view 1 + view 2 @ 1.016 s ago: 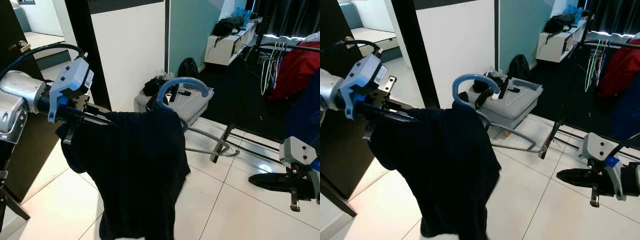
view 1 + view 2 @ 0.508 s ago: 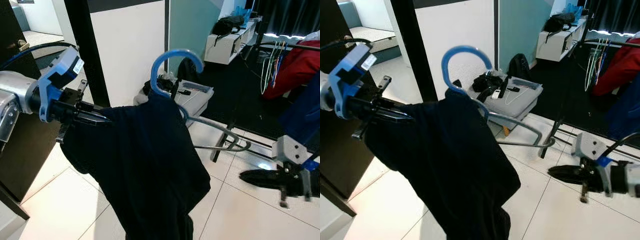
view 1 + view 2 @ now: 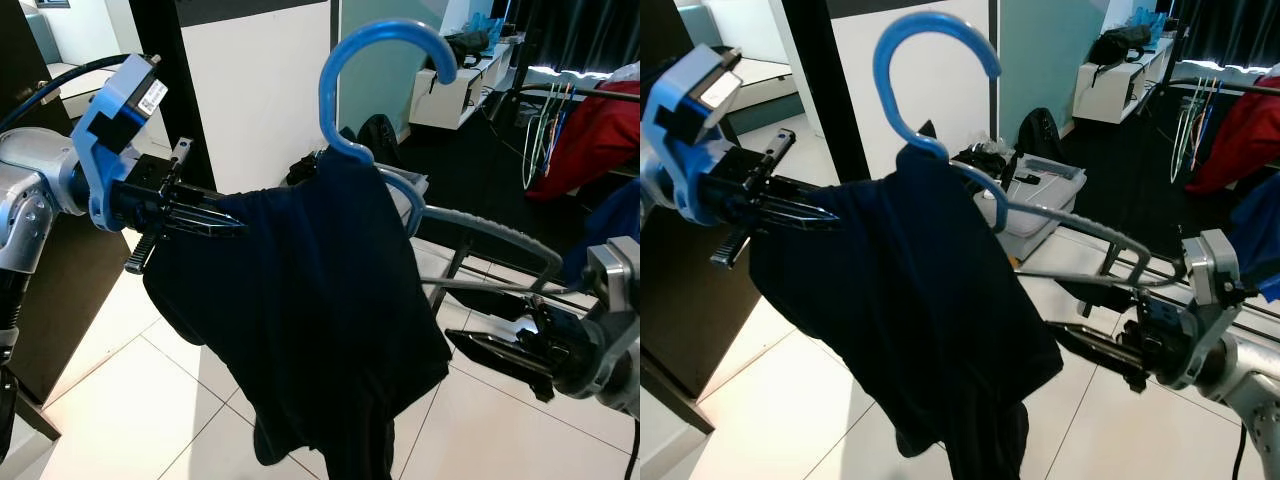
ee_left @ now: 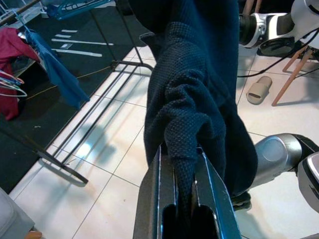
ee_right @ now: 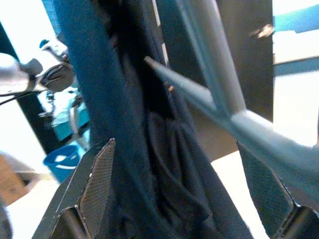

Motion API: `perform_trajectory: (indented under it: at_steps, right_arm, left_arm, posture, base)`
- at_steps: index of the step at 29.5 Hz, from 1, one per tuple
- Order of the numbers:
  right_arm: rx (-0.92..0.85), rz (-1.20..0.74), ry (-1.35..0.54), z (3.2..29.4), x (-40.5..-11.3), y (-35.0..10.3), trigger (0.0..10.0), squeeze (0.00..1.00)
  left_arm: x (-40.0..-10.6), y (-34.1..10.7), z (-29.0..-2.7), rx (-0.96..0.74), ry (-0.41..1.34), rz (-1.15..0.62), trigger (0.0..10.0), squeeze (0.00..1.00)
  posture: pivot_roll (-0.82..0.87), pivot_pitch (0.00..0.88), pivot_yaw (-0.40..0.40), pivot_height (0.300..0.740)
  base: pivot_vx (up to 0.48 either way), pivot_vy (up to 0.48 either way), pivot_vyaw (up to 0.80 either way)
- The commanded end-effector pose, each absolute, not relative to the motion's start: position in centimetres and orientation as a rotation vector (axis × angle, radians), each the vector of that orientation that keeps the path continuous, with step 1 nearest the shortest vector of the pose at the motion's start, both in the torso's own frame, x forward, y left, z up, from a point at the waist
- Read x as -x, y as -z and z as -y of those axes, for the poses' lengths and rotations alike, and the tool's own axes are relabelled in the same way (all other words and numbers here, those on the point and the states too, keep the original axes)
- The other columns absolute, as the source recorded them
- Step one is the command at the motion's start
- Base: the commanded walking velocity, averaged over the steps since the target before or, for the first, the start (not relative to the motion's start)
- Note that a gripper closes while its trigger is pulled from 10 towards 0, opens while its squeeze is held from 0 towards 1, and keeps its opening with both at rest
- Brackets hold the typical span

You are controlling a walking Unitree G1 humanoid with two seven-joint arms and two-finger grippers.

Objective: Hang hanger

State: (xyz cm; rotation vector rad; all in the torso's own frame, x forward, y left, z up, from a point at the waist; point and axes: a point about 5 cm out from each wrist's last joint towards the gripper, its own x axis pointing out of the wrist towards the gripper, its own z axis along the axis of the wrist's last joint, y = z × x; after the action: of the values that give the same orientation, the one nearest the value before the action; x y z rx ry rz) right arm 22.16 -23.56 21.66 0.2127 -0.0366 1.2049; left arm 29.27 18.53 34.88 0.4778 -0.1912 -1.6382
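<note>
A hanger with a blue hook (image 3: 385, 28) and grey arms (image 3: 500, 232) is held up in front of me, hook upright. A dark navy garment (image 3: 320, 300) is draped over it and hangs down. My left gripper (image 3: 225, 222) grips the garment's left shoulder; in the left wrist view the left gripper (image 4: 180, 154) is shut on bunched fabric. My right gripper (image 3: 465, 345) is low at the right, just under the hanger's right arm. In the right wrist view the right gripper (image 5: 174, 169) is open, and the garment lies between its fingers; the grey bar (image 5: 209, 69) passes over the right finger.
A clothes rack with a red garment (image 3: 590, 130) and thin hangers stands at the right, its base bars (image 3: 470, 270) on the white tiles. A grey box (image 3: 1040, 195) of clutter sits behind the hanger. A black pillar (image 3: 165, 60) and dark cabinet (image 3: 50, 270) are at the left.
The hanger and garment have risen and the hook has swung upright. My right gripper has come in leftward and up to the hanger's right arm.
</note>
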Motion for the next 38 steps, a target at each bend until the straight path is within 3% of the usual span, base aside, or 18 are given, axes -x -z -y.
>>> perform_trajectory:
  at_steps: [1, 10, 11, 13, 14, 15, 23, 26, 34, 35, 36, 38]
  right_arm:
    - [-0.208, 0.020, -1.249, 23.0, -21.6, -21.8, 10.0, 1.00]
    - [-0.222, -0.046, -1.262, 23.0, -20.4, -21.2, 10.0, 1.00]
    - [-0.226, -0.087, -1.283, 22.5, -19.9, -20.7, 10.0, 0.82]
    - [-0.226, -0.087, -1.283, 22.5, -19.9, -20.7, 10.0, 0.82]
    - [-0.232, -0.115, -1.300, 22.1, -19.7, -20.3, 10.0, 0.27]
    - [-0.260, -0.123, -1.337, 21.4, -19.4, -20.2, 10.0, 0.00]
    - [-0.228, -0.184, -1.379, 20.5, -19.0, -19.5, 10.0, 0.00]
    - [-0.116, -0.286, -1.317, 20.2, -19.7, -17.6, 10.0, 0.00]
    - [-0.033, -0.344, -1.278, 20.2, -20.2, -16.7, 10.0, 0.00]
    - [-0.002, -0.352, -1.257, 20.1, -20.5, -16.4, 4.1, 0.00]
    - [0.016, -0.356, -1.243, 20.1, -20.7, -16.2, 0.0, 0.00]
    - [0.032, -0.363, -1.240, 20.0, -20.8, -16.0, 0.0, 0.00]
  left_arm:
    - [-28.9, -35.8, -18.3, -0.492, 1.658, 0.231, 10.0, 0.00]
    - [-29.0, -35.9, -18.1, -0.487, 1.656, 0.244, 10.0, 0.00]
    - [-29.0, -35.9, -18.1, -0.484, 1.656, 0.244, 10.0, 0.00]
    - [-29.0, -35.9, -18.1, -0.484, 1.656, 0.244, 10.0, 0.00]
    - [-29.0, -35.8, -18.0, -0.482, 1.657, 0.243, 10.0, 0.00]
    - [-29.0, -35.8, -17.9, -0.476, 1.659, 0.242, 10.0, 0.00]
    - [-29.0, -35.8, -17.9, -0.478, 1.656, 0.246, 10.0, 0.00]
    - [-29.1, -35.7, -17.7, -0.477, 1.658, 0.246, 10.0, 0.00]
    - [-29.1, -35.8, -17.7, -0.478, 1.658, 0.248, 10.0, 0.00]
    - [-29.1, -35.9, -17.7, -0.479, 1.657, 0.250, 10.0, 0.00]
    - [-29.1, -36.0, -17.7, -0.480, 1.655, 0.252, 10.0, 0.00]
    - [-29.1, -36.0, -17.7, -0.480, 1.654, 0.253, 10.0, 0.00]
  posture:
    - [-0.06, 0.000, 0.049, 0.740]
    - [-0.06, 0.000, 0.050, 0.740]
    - [-0.07, 0.000, 0.051, 0.740]
    - [-0.07, 0.000, 0.051, 0.740]
    - [-0.07, 0.000, 0.051, 0.740]
    - [-0.06, 0.000, 0.050, 0.740]
    - [-0.06, 0.000, 0.050, 0.740]
    - [-0.06, 0.000, 0.051, 0.740]
    - [-0.06, 0.000, 0.050, 0.740]
    - [-0.06, 0.000, 0.050, 0.740]
    - [-0.06, 0.000, 0.051, 0.740]
    - [-0.06, 0.000, 0.051, 0.740]
  base:
    - [0.000, 0.000, 0.00]
    - [0.000, 0.000, 0.00]
    - [0.000, 0.000, 0.00]
    - [0.000, 0.000, 0.00]
    - [0.000, 0.000, 0.00]
    - [0.000, 0.000, 0.00]
    - [0.000, 0.000, 0.00]
    - [0.000, 0.000, 0.00]
    - [0.000, 0.000, 0.00]
    - [0.000, 0.000, 0.00]
    - [0.000, 0.000, 0.00]
    - [0.000, 0.000, 0.00]
